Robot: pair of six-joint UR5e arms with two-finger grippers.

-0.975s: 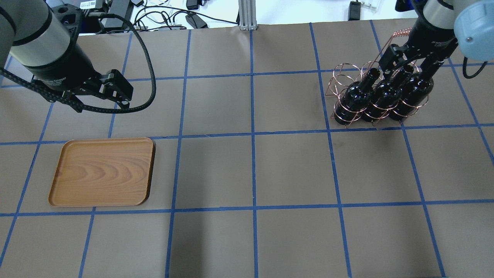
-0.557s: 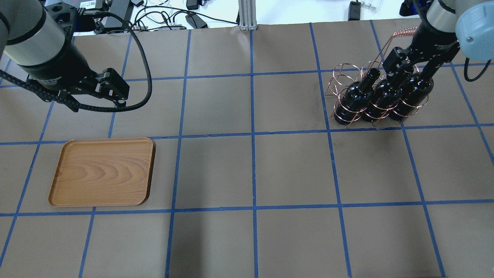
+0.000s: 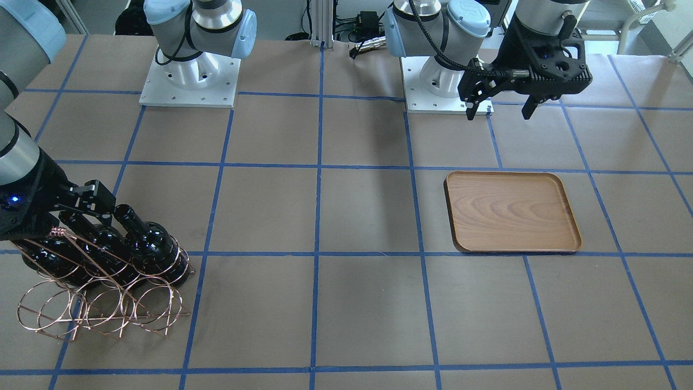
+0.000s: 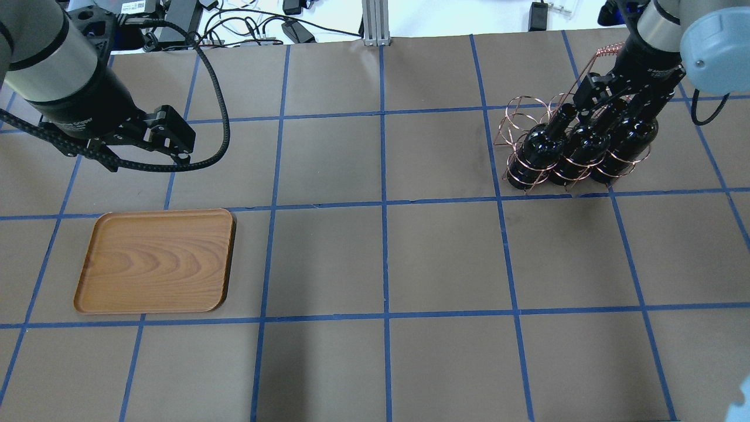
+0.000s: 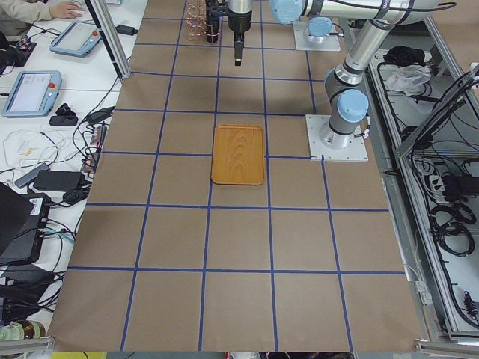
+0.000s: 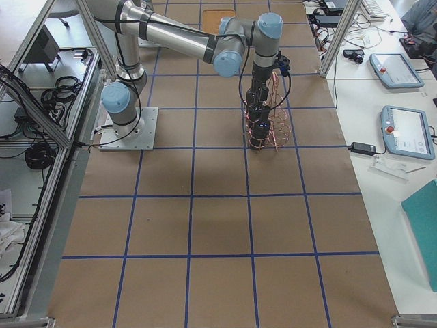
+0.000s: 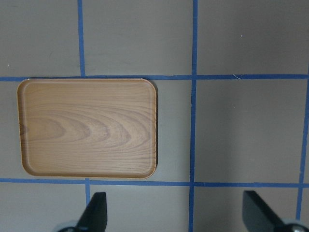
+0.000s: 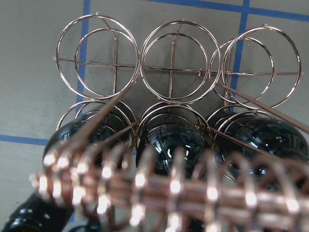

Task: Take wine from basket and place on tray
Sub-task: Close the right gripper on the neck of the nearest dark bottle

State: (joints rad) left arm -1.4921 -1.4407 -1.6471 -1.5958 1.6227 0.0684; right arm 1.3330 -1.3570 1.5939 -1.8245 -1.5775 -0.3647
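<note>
Three near-black wine bottles (image 4: 536, 149) (image 4: 580, 149) (image 4: 624, 140) lie tilted in the copper wire basket (image 4: 515, 170) at the far right, necks pointing up toward my right arm. They also show in the front view (image 3: 149, 241) and under the blurred twisted handle (image 8: 169, 188) in the right wrist view. My right gripper (image 4: 618, 102) is open, its fingers (image 4: 587, 92) astride the bottle necks; which neck lies between them I cannot tell. The wooden tray (image 4: 155, 261) lies bare at the near left. My left gripper (image 4: 146, 155) hangs open and holds nothing, beyond the tray (image 7: 87, 128).
The table is brown paper with a blue tape grid. The basket's upper row of loops (image 8: 176, 67) holds no bottles. Cables and power bricks (image 4: 246, 26) lie past the far edge. Both arm bases (image 3: 189, 81) stand at the robot's side.
My right gripper has shifted slightly lower and closer onto the bottle necks. My left arm has barely moved. Bottles, basket and tray have not moved.
</note>
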